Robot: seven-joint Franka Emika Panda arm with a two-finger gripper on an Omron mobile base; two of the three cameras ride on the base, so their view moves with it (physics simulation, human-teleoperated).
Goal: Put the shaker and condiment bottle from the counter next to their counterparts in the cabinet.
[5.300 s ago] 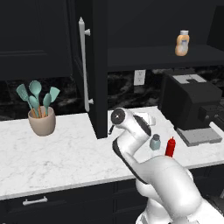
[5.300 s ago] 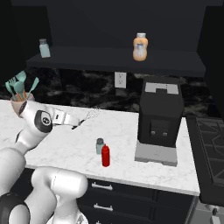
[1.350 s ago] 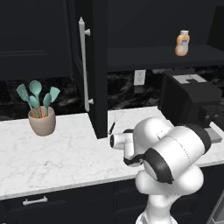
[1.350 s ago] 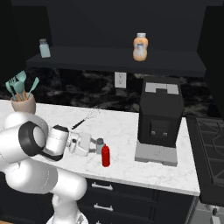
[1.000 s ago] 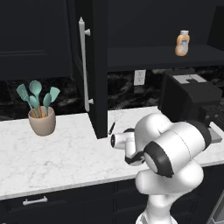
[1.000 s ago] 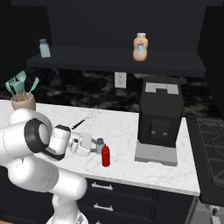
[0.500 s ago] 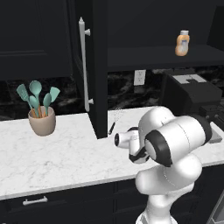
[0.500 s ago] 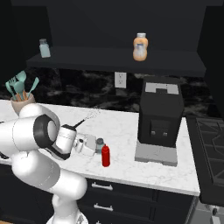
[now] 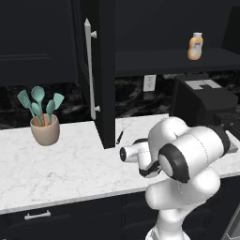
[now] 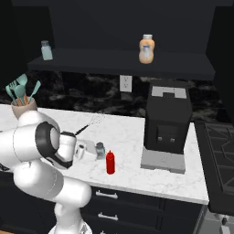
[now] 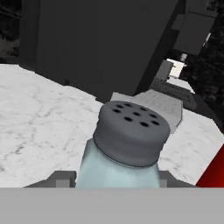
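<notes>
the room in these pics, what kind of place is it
A kitchen, rendered rather than real. A white marble counter runs over black drawers, with a crock of teal utensils, a black coffee machine, and a stove edge at the right. A shaker and red bottle stand on the counter.

Counter (image 10: 123, 137): white marble, running over black drawers. Sitting on it: tan utensil pot (image 9: 45, 132) with teal tools at far left, whisk (image 10: 90, 122) lying near the back wall, shaker (image 10: 100, 150) and red bottle (image 10: 110, 162) standing just beside each other near the front edge, black coffee machine (image 10: 167, 122) on its grey base to the right. Cabinet shelf (image 10: 114, 61) above is carrying a second shaker (image 10: 46, 50) at left and an orange bottle (image 10: 146, 49) further right, well apart.
</notes>
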